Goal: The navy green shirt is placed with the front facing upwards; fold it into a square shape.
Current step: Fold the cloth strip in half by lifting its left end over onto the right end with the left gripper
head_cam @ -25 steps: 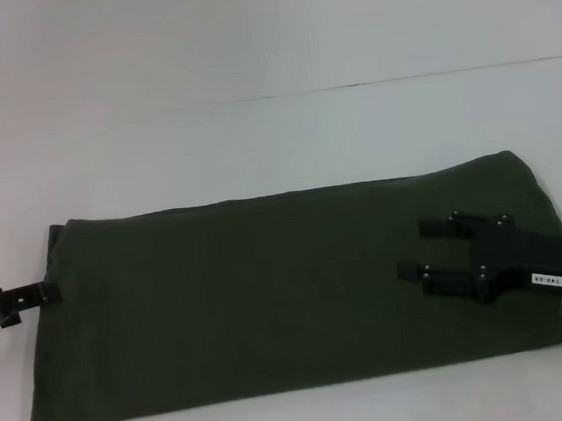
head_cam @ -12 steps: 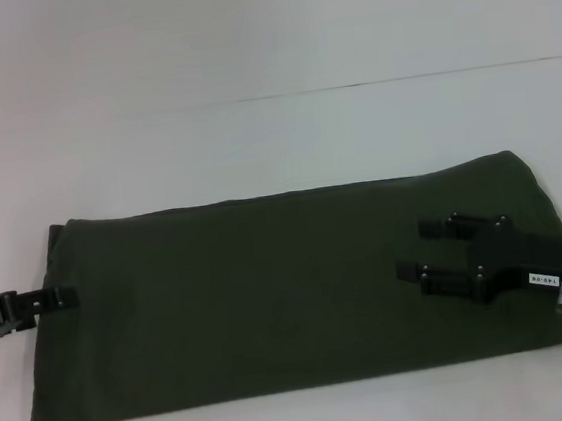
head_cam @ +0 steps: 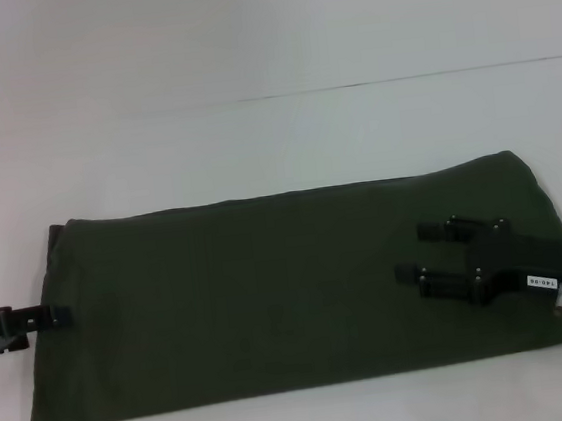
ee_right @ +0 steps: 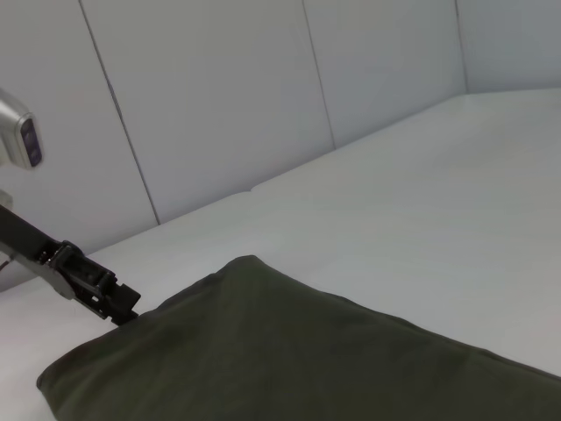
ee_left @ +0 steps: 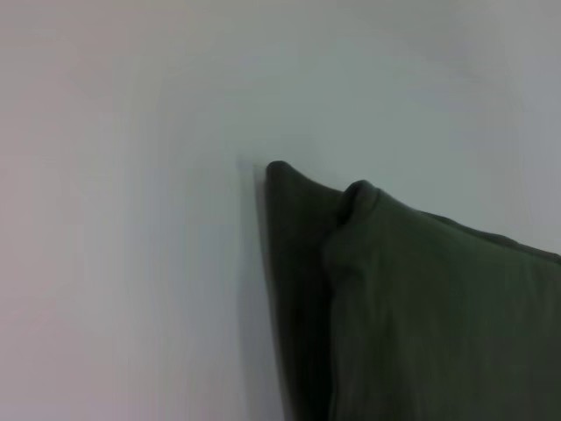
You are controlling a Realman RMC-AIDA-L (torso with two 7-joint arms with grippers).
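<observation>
The navy green shirt (head_cam: 260, 293) lies flat on the white table as a long folded rectangle, plain green side up, with no lettering showing. My right gripper (head_cam: 408, 250) hovers over the shirt's right part, open, its two black fingers pointing left with nothing between them. My left gripper (head_cam: 59, 316) reaches in from the left, its tip at the shirt's left edge. The left wrist view shows a folded, layered corner of the shirt (ee_left: 412, 307). In the right wrist view, the shirt (ee_right: 289, 360) fills the lower part, with the left gripper (ee_right: 123, 305) at its far edge.
The white table (head_cam: 274, 141) extends behind and around the shirt. A pale panelled wall (ee_right: 219, 96) stands beyond the table. The shirt's front edge lies close to the table's near side.
My left gripper first pushed slightly right, then slid along the shirt's left edge toward the table's near side. The right gripper and the shirt stayed almost still.
</observation>
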